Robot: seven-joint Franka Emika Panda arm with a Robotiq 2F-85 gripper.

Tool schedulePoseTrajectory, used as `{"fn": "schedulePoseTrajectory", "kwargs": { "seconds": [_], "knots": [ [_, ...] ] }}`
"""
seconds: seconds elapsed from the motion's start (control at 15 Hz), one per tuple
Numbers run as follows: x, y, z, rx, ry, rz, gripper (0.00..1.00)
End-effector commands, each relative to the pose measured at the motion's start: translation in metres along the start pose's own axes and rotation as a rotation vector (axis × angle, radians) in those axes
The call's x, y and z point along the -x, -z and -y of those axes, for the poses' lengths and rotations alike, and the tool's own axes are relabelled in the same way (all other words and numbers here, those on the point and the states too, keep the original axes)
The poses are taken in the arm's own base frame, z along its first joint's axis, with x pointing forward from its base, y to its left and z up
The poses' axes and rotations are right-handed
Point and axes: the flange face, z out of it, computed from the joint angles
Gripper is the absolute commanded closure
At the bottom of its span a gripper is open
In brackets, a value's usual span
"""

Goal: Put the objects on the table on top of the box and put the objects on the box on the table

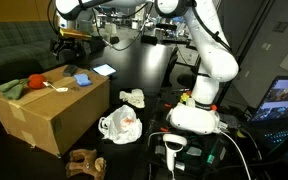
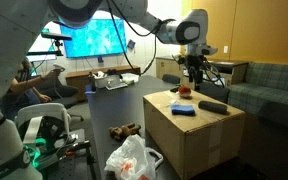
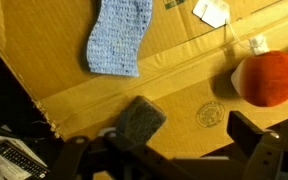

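The brown cardboard box point(image 1: 44, 115) point(image 2: 199, 140) stands on the dark table point(image 1: 139, 75). On its top lie a blue cloth point(image 1: 82, 79) point(image 2: 184, 110) point(image 3: 119, 35), a red-orange round object point(image 1: 34, 82) point(image 2: 184, 91) point(image 3: 269, 78), a green thing point(image 1: 9, 88) and a small white piece point(image 1: 56, 88). My gripper point(image 1: 72, 42) point(image 2: 191, 68) point(image 3: 196, 128) hangs open above the box top, between the cloth and the red object. A dark grey block on the cardboard shows between its fingers point(image 3: 139, 120). On the table lie a white plastic bag point(image 1: 121, 125) point(image 2: 129, 160) with something orange inside and a crumpled white item point(image 1: 132, 97).
A brown object point(image 1: 84, 160) point(image 2: 124, 130) lies low beside the box. A flat tablet-like device point(image 1: 104, 70) rests behind the box. The robot's white base point(image 1: 194, 115) stands close by with cables around it. A grey-green sofa point(image 1: 14, 45) point(image 2: 269, 85) and a lit screen point(image 2: 94, 38) stand beyond.
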Motion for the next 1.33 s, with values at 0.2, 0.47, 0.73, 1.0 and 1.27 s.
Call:
{"fn": "schedulePoseTrajectory", "kwargs": {
  "seconds": [0.2, 0.47, 0.73, 1.0, 1.27],
  "knots": [
    [-0.039, -0.01, -0.01, 0.011, -0.071, 0.044, 0.0],
    [-0.051, -0.034, -0.019, 0.026, -0.093, 0.076, 0.0],
    [-0.063, -0.054, -0.023, 0.007, -0.099, 0.052, 0.0],
    [-0.07, -0.07, -0.026, -0.008, -0.127, 0.031, 0.0],
    [-0.076, -0.083, -0.032, -0.016, -0.15, 0.021, 0.0]
  ]
}}
